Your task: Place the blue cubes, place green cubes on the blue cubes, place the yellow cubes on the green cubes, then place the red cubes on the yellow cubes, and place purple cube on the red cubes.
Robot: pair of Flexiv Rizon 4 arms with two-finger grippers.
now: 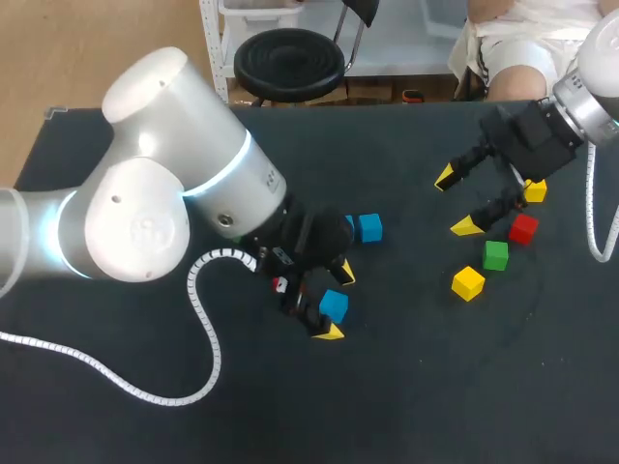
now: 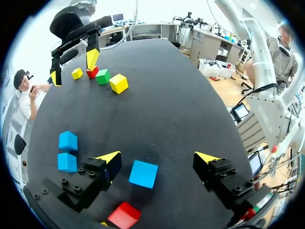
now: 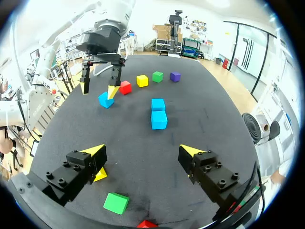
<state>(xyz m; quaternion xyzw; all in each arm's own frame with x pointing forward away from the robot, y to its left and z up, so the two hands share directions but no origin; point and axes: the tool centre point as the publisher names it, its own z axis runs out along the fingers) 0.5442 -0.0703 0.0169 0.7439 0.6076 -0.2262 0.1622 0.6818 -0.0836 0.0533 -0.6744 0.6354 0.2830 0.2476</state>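
A blue cube (image 2: pixel 143 173) (image 1: pixel 334 304) lies on the table between the spread fingers of my left gripper (image 2: pixel 158 157) (image 1: pixel 337 303), which is open and touches it on neither side. Two more blue cubes (image 3: pixel 158 112) (image 1: pixel 368 228) sit side by side just beyond it. A red cube (image 2: pixel 125 214) lies under the left gripper. In the right wrist view a red cube (image 3: pixel 125 87), a yellow cube (image 3: pixel 142 80), a green cube (image 3: pixel 157 76) and a purple cube (image 3: pixel 175 76) stand in a row behind it. My right gripper (image 1: pixel 456 201) (image 3: pixel 143 152) hangs open and empty above the table.
Near the right gripper lie a yellow cube (image 1: pixel 535 190), a red cube (image 1: pixel 523 229), a green cube (image 1: pixel 495 255) and another yellow cube (image 1: pixel 468 283). My left arm's big white body (image 1: pixel 145 193) hides the table's left part in the head view.
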